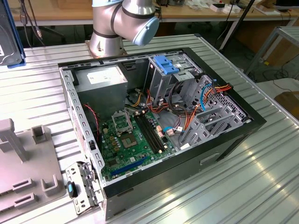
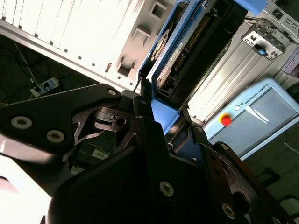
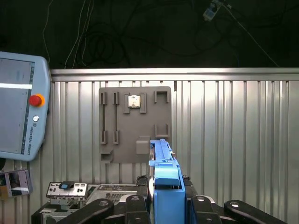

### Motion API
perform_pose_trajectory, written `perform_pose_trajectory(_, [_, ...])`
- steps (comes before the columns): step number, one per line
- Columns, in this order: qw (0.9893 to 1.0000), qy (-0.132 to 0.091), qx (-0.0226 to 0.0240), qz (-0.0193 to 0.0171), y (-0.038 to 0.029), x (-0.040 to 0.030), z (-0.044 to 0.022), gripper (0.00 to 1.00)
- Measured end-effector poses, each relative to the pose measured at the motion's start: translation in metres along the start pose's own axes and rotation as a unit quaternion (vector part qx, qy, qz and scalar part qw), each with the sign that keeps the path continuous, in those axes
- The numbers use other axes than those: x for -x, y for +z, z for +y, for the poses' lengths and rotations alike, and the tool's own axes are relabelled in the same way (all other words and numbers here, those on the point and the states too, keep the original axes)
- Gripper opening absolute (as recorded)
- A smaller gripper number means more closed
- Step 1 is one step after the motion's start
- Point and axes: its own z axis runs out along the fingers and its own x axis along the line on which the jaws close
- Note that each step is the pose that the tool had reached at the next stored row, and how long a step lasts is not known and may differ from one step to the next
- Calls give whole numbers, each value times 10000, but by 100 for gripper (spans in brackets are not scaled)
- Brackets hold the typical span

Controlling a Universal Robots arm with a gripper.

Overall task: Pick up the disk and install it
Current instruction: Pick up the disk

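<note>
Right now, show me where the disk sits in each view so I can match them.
Exterior view: the disk hangs upright, cut off at the upper left edge.
Second wrist view: the disk juts from the gripper toward the grey fixture plate.
First wrist view: the disk edge-on, fixture plate beyond.
Shared landmark: the fixture plate, at the exterior view's lower left.

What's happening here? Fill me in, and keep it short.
The robot arm has the disk in its jaws, which are clamped on the disk's blue frame in both wrist views. It holds the disk up off the metal table. The open computer case sits on that table with its side off and its insides exposed. The disk is not yet installed in it.
</note>
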Motion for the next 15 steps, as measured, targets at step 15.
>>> perform_pose_trajectory(15, [10000, 0, 0, 0, 2, 1, -206, 37])
